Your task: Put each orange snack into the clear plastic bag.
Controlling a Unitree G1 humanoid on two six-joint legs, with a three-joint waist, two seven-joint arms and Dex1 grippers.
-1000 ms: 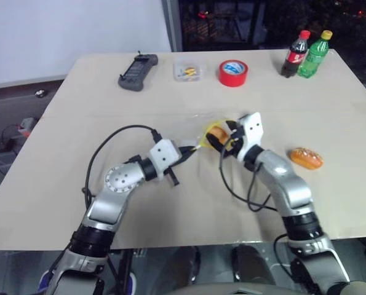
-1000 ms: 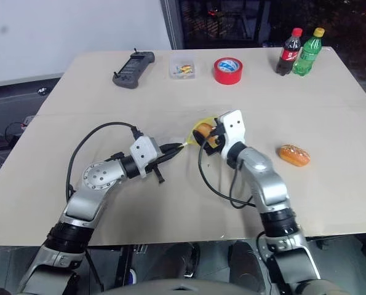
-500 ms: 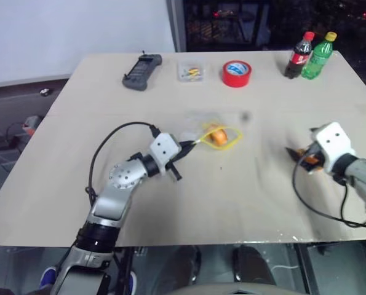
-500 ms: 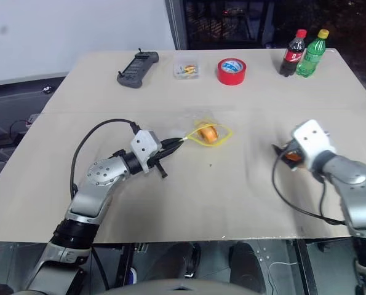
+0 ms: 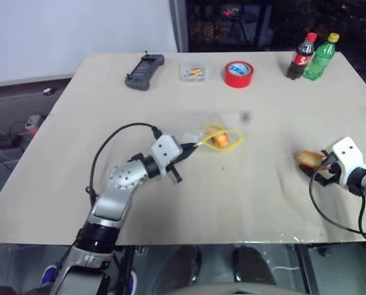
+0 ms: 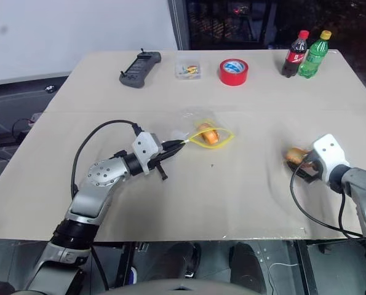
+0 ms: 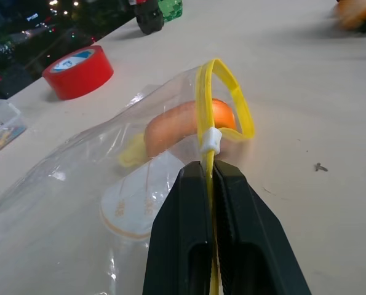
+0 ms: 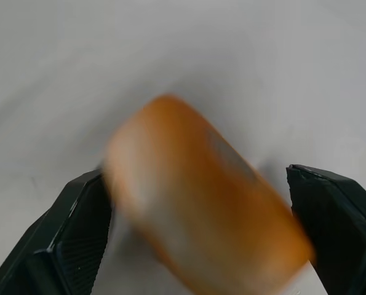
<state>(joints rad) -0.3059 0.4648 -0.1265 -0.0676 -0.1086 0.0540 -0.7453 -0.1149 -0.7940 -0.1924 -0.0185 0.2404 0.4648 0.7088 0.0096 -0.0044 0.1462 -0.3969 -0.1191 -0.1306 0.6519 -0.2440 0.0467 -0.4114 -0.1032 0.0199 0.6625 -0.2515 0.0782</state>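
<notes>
While the table (image 5: pixel 244 203) carries a remote, a small clear box, a red tape roll and two bottles along its far edge, the coming move turns on its right side: the second orange snack (image 5: pixel 308 158) lies loose on the tabletop directly ahead of the right gripper (image 8: pixel 189 239), well apart from the left arm. Its long axis appears to run slantwise across the gap between the wide-spread fingers (image 8: pixel 78 233), though motion blur makes the angle uncertain, and neither pad seems to touch it yet. That arm reaches in low from the table's right edge. At the centre, the clear plastic bag (image 7: pixel 78 184) lies flat with the first orange snack (image 7: pixel 183 123) inside; the left gripper (image 7: pixel 208 184), held level, is clamped on its yellow seal strip, keeping the mouth looped open toward the right.
</notes>
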